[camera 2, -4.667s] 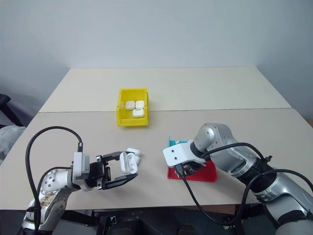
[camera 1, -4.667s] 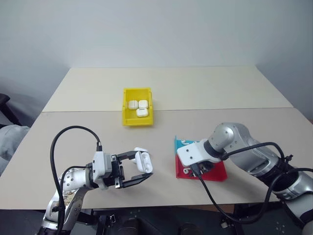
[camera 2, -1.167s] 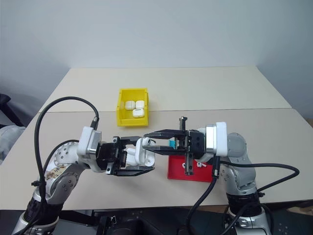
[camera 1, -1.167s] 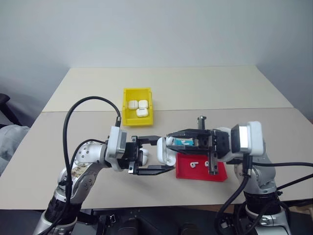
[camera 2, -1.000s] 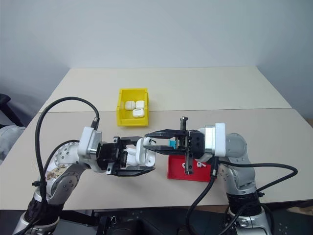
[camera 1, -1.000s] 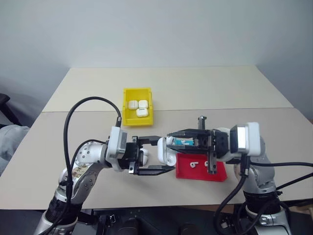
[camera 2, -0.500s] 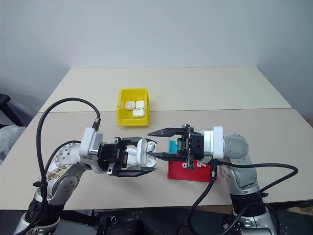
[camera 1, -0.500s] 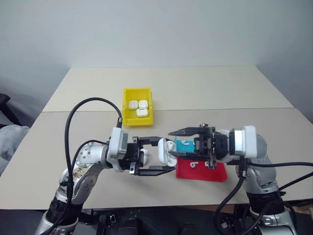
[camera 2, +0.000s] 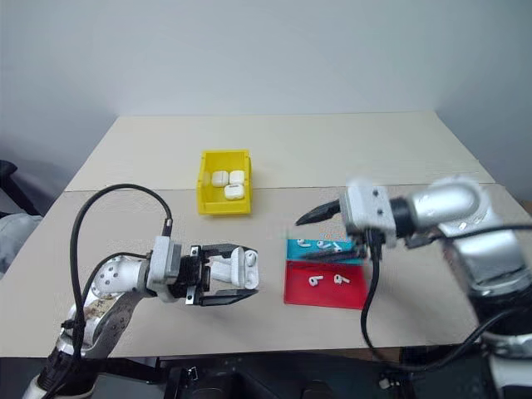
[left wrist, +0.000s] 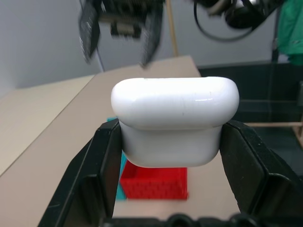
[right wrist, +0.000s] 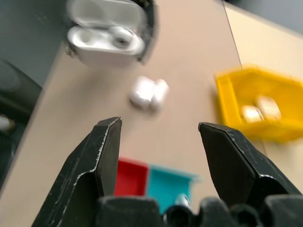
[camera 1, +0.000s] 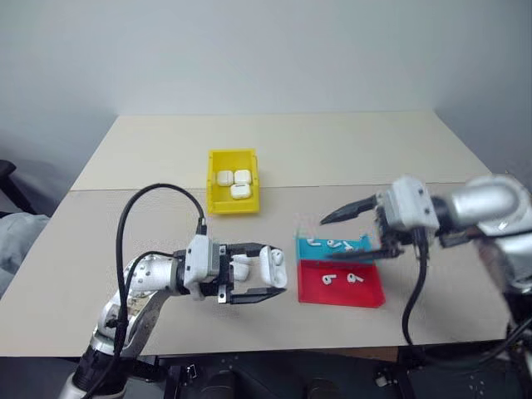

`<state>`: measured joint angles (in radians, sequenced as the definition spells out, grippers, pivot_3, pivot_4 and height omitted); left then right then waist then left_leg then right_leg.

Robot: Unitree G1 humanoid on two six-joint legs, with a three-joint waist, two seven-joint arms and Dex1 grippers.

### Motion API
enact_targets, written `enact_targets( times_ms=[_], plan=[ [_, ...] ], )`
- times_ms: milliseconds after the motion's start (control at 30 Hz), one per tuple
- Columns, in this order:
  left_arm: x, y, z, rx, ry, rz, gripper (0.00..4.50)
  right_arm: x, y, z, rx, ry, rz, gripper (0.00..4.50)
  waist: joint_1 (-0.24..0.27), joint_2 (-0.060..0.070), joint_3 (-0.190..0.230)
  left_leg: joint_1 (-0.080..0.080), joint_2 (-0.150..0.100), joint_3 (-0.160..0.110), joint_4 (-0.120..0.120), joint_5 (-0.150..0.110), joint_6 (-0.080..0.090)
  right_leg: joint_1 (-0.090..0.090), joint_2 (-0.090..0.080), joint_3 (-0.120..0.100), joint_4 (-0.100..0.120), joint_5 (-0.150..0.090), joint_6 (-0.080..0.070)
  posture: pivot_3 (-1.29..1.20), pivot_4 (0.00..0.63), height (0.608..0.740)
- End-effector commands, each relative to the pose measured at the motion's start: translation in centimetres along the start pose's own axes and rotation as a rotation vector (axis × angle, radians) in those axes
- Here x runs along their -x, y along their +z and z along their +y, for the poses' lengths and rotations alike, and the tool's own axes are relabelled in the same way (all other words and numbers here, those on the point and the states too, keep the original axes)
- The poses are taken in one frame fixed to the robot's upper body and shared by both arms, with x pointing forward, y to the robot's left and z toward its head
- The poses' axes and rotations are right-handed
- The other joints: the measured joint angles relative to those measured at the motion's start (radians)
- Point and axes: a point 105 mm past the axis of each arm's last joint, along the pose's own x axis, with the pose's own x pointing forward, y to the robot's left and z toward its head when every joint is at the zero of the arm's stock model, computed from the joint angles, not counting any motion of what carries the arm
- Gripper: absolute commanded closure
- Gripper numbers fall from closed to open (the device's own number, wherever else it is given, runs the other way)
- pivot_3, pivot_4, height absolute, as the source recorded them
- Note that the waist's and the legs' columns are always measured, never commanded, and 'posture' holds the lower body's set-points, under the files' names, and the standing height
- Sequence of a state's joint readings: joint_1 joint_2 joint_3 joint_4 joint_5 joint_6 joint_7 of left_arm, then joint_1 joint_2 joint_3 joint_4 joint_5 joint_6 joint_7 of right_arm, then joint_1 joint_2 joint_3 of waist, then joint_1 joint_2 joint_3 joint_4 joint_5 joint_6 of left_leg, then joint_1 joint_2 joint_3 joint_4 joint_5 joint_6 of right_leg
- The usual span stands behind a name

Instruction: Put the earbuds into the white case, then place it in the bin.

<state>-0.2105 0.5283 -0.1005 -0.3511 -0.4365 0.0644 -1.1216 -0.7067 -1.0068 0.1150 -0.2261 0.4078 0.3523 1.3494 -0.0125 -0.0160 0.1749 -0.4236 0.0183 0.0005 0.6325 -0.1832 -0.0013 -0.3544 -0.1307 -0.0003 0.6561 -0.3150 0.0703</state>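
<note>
right gripper [camera 1: 359, 229] withdrawn, white case [camera 1: 273, 266] still held

Lying flat on the beige table [camera 1: 349, 150], toward its near right: a tray [camera 1: 339, 276], teal half behind, red half in front. Sitting beside it, further left: another white case [camera 2: 223, 265], open.

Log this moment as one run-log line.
left gripper: shut on glossy white earbud case, lid open | right gripper: open, empty, above teal-and-red tray
</note>
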Motion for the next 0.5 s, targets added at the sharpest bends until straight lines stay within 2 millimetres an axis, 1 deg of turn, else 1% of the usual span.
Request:
enact_targets(
  times_ms=[33,133,233,400,500],
  plan=[
    [-0.1,0.5,-0.2,-0.052,0.048,-0.013,1.72,0.9,-2.2,-0.8,0.050,0.032,0.186,1.38,0.000,0.000,0.000,0.000,0.000,0.000,0.000,0.000,0.000,0.000,0.000,0.000,0.000,0.000,0.000,0.00,0.150,0.740],
    [-0.3,0.4,-0.2,-0.057,0.092,-0.016,1.72,0.8,-4.8,-2.0,0.058,0.053,0.377,1.38,-0.002,0.000,0.000,-0.001,0.000,0.001,0.001,0.000,0.000,-0.001,0.000,0.001,-0.001,0.000,0.000,0.00,0.150,0.740],
    [-0.4,0.2,-0.3,-0.057,0.124,-0.016,1.72,0.4,-6.5,-3.0,0.059,0.078,0.492,1.38,-0.003,0.000,0.000,-0.001,0.000,0.001,0.000,0.000,0.000,-0.002,0.000,0.002,0.000,0.000,0.000,0.00,0.150,0.740],
    [-0.4,0.0,-0.9,-0.055,0.140,-0.010,1.72,-0.3,-8.1,-3.7,0.104,0.127,0.576,1.38,-0.003,0.000,0.000,-0.001,0.000,0.002,0.000,0.000,0.000,-0.003,0.000,0.002,0.000,0.000,0.000,0.00,0.150,0.740],
    [-0.5,-0.2,-1.2,-0.052,0.145,0.000,1.72,-1.4,-8.7,-4.2,0.091,0.125,0.571,1.38,-0.002,0.000,0.000,-0.001,0.000,0.002,0.000,0.000,0.000,-0.003,0.000,0.002,0.000,0.000,0.000,0.00,0.150,0.740]
  ],
)
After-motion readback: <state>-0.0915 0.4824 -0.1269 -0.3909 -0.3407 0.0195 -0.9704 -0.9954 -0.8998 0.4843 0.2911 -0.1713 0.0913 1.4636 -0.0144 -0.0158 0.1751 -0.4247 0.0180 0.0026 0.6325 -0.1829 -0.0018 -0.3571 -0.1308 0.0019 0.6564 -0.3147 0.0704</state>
